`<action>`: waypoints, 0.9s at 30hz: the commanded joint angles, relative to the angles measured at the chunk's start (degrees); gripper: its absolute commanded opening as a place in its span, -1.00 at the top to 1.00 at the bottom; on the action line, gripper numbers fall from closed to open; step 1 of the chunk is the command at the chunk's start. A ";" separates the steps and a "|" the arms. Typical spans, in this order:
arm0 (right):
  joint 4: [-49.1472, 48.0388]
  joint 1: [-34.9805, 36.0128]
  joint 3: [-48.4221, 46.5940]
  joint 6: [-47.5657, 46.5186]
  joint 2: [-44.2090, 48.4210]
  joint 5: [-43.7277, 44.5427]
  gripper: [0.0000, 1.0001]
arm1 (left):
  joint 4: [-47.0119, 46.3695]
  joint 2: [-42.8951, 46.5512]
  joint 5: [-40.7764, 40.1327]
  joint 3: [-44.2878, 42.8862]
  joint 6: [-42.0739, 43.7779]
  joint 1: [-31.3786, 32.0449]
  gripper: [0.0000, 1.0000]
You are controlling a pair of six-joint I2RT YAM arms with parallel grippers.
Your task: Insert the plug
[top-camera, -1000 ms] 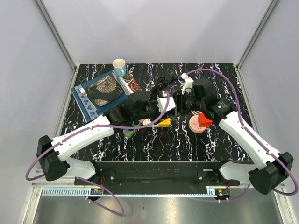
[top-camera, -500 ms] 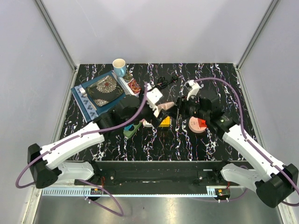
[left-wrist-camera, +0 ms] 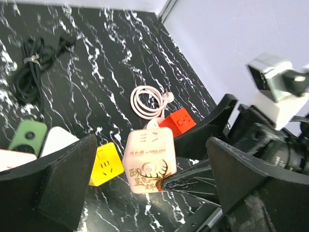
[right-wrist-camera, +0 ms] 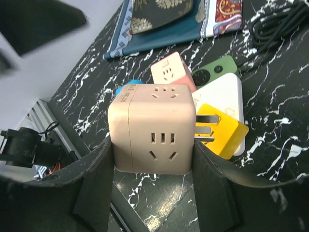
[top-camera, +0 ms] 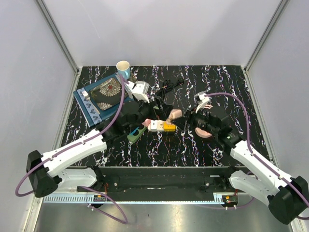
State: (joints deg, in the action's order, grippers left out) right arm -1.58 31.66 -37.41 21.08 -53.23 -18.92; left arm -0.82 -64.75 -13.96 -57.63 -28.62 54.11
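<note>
My right gripper (right-wrist-camera: 153, 166) is shut on a pink cube plug (right-wrist-camera: 152, 128) and holds it above the table, with its metal prongs pointing right at the yellow socket cube (right-wrist-camera: 223, 129). In the top view the plug (top-camera: 175, 114) hangs at my right gripper (top-camera: 186, 118), just above the yellow end (top-camera: 169, 126) of a row of socket cubes. My left gripper (left-wrist-camera: 149, 193) is open and empty, with the pink plug (left-wrist-camera: 147, 162) in view between its fingers. In the top view the left gripper (top-camera: 142, 115) is left of the plug.
The row also holds white (top-camera: 155, 126), green (top-camera: 134, 135) and blue sockets. A red cube (left-wrist-camera: 177, 123) sits by a pink cable coil (left-wrist-camera: 147, 101). A black cable bundle (top-camera: 166, 88), a blue cup (top-camera: 123, 69) and a patterned mat (top-camera: 104, 94) lie at the back left.
The two grippers were close together at the plug. My left gripper has drawn back to the left, open. My right gripper now holds the pink plug alone, lower and nearer the yellow socket.
</note>
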 commanded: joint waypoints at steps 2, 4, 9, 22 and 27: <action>-10.88 0.25 0.84 0.36 2.17 2.39 1.00 | -2.87 -2.75 -2.83 -1.26 -13.82 -0.23 -0.98; -11.60 0.33 1.20 1.32 2.08 2.48 1.00 | -3.22 -3.89 -2.22 -1.17 -14.71 -0.23 -0.98; -12.56 0.25 1.46 2.56 2.52 2.74 1.00 | -4.80 -5.99 1.64 -1.79 -11.11 -0.14 -0.98; -14.06 0.33 1.90 4.50 3.48 2.65 1.00 | -4.63 -9.95 5.25 -1.96 -10.40 -0.14 -0.69; -14.32 0.33 2.60 4.85 4.10 4.24 1.00 | -4.72 -10.92 8.58 -2.05 -12.25 -0.14 -0.61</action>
State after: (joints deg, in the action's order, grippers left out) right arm -10.44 31.68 -34.46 25.26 -50.92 -16.91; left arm -2.70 -74.83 -9.74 -57.63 -39.75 53.84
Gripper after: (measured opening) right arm 0.612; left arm 0.826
